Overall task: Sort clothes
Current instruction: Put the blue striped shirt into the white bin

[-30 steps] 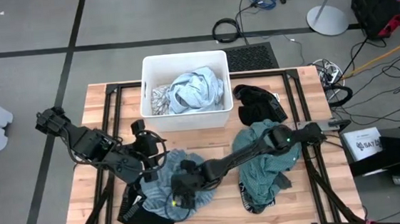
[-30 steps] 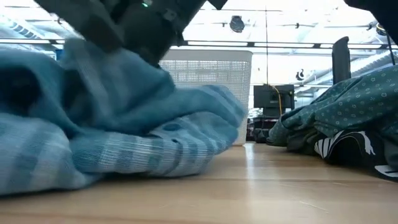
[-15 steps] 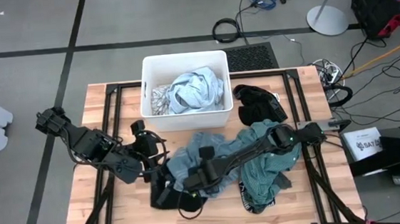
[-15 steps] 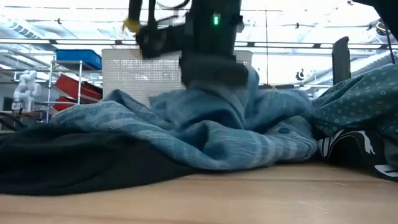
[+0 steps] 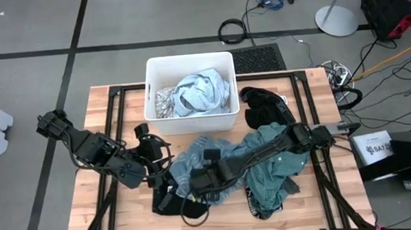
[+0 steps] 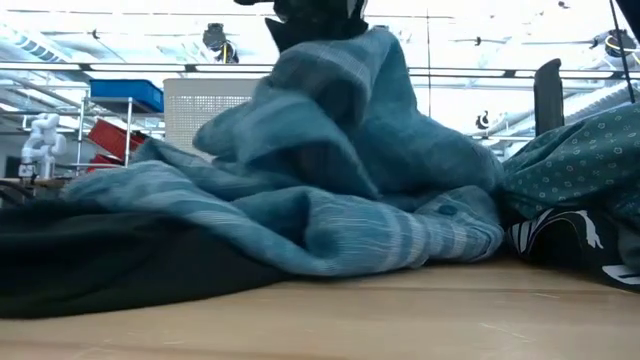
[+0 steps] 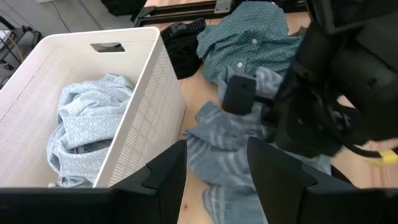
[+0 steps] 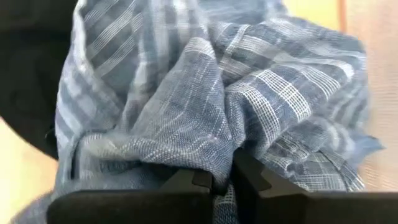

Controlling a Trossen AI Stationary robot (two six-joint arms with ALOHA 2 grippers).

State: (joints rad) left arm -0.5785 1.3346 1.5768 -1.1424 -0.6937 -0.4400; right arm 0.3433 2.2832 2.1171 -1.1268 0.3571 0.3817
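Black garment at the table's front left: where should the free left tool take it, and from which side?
Grip the bare black edge left of the striped shirt, coming straight down. It lies flat, and the shirt held by the right tool covers its right part. The left tool, open, hovers nearby.

We see a wooden table [image 5: 88, 212] carrying a white bin [image 5: 161, 124] at its far middle edge. A black garment [image 5: 264, 107] lies right of the bin. In front of it a teal patterned shirt [image 5: 272, 172] spreads over the boards, touching a blue striped shirt [image 5: 191, 160] heaped mid-table, beside a second black garment [image 5: 170, 202] at the near side
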